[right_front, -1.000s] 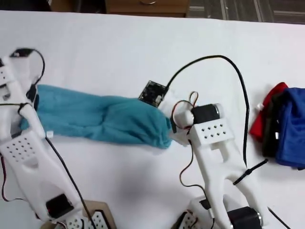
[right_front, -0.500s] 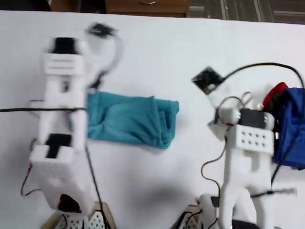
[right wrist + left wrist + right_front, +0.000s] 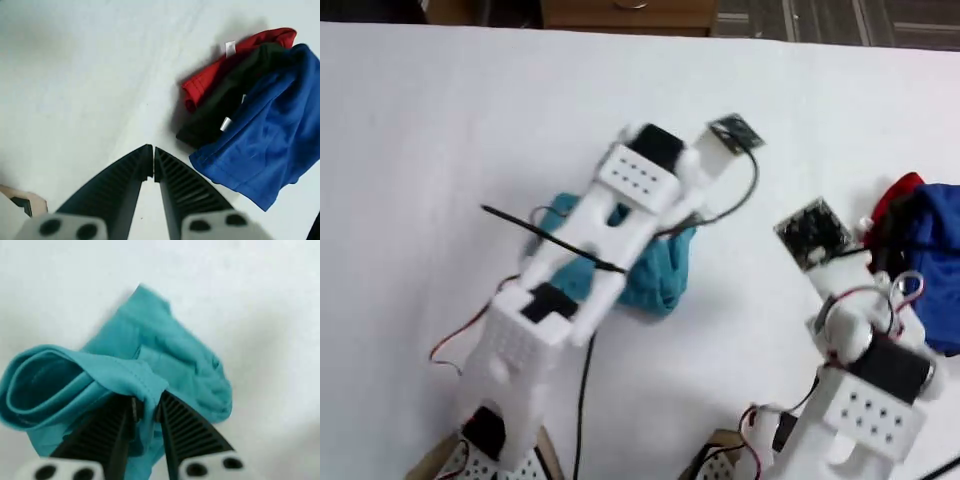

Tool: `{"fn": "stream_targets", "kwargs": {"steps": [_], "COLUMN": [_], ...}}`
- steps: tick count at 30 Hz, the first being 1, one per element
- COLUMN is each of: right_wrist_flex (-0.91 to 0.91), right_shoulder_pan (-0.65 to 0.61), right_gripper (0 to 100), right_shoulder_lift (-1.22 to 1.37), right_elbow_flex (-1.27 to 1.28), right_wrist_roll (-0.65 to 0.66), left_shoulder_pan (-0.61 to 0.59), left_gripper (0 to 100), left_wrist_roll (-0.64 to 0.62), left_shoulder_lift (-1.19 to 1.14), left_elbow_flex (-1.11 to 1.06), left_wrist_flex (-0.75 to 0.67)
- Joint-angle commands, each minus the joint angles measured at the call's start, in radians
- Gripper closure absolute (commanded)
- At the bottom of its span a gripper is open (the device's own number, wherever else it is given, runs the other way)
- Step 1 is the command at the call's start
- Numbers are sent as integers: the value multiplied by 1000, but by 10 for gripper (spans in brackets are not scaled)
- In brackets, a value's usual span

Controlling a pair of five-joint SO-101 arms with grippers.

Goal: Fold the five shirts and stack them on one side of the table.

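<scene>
A teal shirt lies bunched near the middle of the white table, mostly covered by my left arm, which stretches diagonally over it. In the left wrist view my left gripper is shut on a rolled fold of the teal shirt, lifting that fold over the rest of the cloth. My right gripper is shut on nothing above bare table, beside the shirt stack. My right arm sits at the front right.
At the right edge is a stack of shirts: red, black and blue, with the blue shirt on top. Arm bases and cables crowd the front edge. Bare table spreads to the left and back.
My left arm swept right, carrying the teal shirt's left end over its right end, so the shirt is now a short bundle. My right arm left the shirt and drew back toward the stack.
</scene>
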State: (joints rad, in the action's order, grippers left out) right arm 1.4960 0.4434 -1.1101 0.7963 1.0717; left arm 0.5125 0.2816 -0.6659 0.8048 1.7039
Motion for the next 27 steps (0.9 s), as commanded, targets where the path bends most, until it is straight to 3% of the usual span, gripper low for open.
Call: {"fn": "stream_targets", "kwargs": {"steps": [1,6,13,16,20,27], "right_wrist_flex": [13,24,62,62,62,53], "right_shoulder_pan": [16,16,13,12,12,10], "right_gripper": [978,978,978,978,978,978], "right_shoulder_lift": [-93,-173,-188,-188,-188,-188], "right_elbow_flex": [54,117,123,123,127,190], "right_wrist_roll": [9,11,11,11,11,11], "left_shoulder_pan": [63,92,86,92,92,61], "left_gripper": [977,977,976,928,814,822], "left_wrist_roll": [-11,-75,-61,-17,26,37], "left_shoulder_lift": [-57,-181,-265,-265,-238,-14], "left_elbow_flex": [189,282,334,340,315,294], "left_wrist_flex": [46,57,74,81,81,83]}}
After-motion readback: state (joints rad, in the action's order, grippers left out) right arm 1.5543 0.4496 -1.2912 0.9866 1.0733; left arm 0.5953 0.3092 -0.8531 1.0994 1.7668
